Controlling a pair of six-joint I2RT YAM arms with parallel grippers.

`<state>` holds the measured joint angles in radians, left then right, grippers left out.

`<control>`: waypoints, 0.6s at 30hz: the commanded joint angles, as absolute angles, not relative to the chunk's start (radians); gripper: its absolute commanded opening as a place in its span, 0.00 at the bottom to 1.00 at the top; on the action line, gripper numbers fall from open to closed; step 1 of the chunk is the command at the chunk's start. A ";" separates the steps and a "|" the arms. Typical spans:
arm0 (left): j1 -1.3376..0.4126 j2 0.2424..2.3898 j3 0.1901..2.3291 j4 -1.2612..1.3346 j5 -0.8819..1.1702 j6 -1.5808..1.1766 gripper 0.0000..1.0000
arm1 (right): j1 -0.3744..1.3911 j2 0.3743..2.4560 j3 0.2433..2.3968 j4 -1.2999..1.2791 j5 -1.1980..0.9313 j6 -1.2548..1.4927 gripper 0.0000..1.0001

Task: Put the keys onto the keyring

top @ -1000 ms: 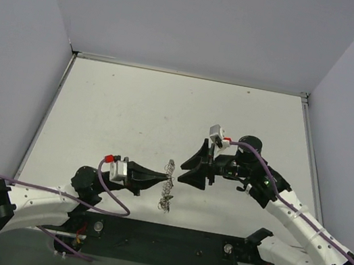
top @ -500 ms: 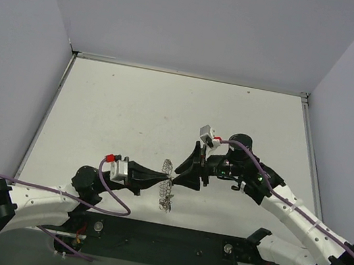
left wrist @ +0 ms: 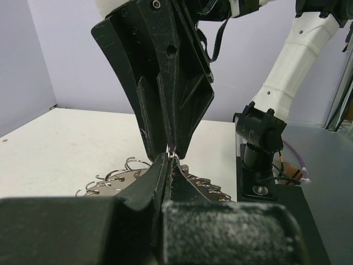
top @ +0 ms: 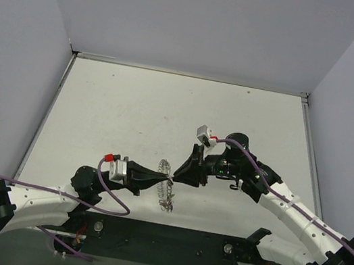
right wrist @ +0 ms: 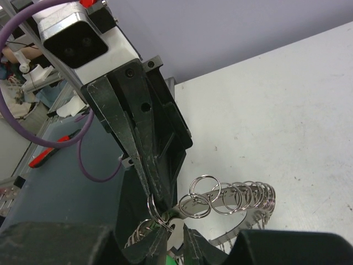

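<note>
The keyring [top: 166, 190], a silvery coil-like band hung with small split rings, hangs between both grippers well above the table. It also shows in the left wrist view [left wrist: 118, 178] and the right wrist view [right wrist: 234, 200]. My left gripper [top: 165, 178] is shut on one small ring of it, seen at its tip [left wrist: 170, 158]. My right gripper [top: 175, 173] meets it tip to tip. In the right wrist view its fingers [right wrist: 177, 231] are closing on a small silver key [right wrist: 175, 232] with a bit of green below. Other keys are not in view.
The white table [top: 133, 111] is walled by grey panels left, right and behind. A black base bar [top: 165, 237] runs along the near edge. In the left wrist view the right arm's base [left wrist: 263, 149] stands close on the right.
My right gripper has moved left and a little down until its tips meet the left gripper's tips at the keyring. The left arm has barely moved.
</note>
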<state>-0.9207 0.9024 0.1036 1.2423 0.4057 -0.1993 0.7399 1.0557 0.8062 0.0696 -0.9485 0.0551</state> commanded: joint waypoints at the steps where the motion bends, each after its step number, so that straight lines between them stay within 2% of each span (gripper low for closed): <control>1: -0.913 0.897 0.149 1.417 0.428 -0.218 0.00 | 0.746 1.068 0.848 0.106 -0.979 0.054 0.16; 7: -0.914 0.903 0.149 1.430 0.431 -0.222 0.00 | 0.746 1.068 0.848 0.098 -0.986 0.049 0.00; 13: -0.913 0.896 0.143 1.440 0.425 -0.227 0.00 | 0.744 1.057 0.856 0.055 -0.992 0.016 0.00; 15: -0.914 0.888 0.141 1.431 0.419 -0.224 0.00 | 0.744 1.042 0.861 0.026 -1.005 -0.027 0.14; 16: -0.913 0.881 0.140 1.428 0.419 -0.219 0.00 | 0.745 1.017 0.858 0.008 -1.003 -0.061 0.31; 18: -0.914 0.871 0.140 1.408 0.425 -0.216 0.00 | 0.746 0.985 0.833 0.003 -0.983 -0.100 0.42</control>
<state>-0.9150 0.9035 0.1036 1.2457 0.4160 -0.2070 0.7406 1.0580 0.8124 0.0200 -0.9592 0.0059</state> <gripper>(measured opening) 0.020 0.332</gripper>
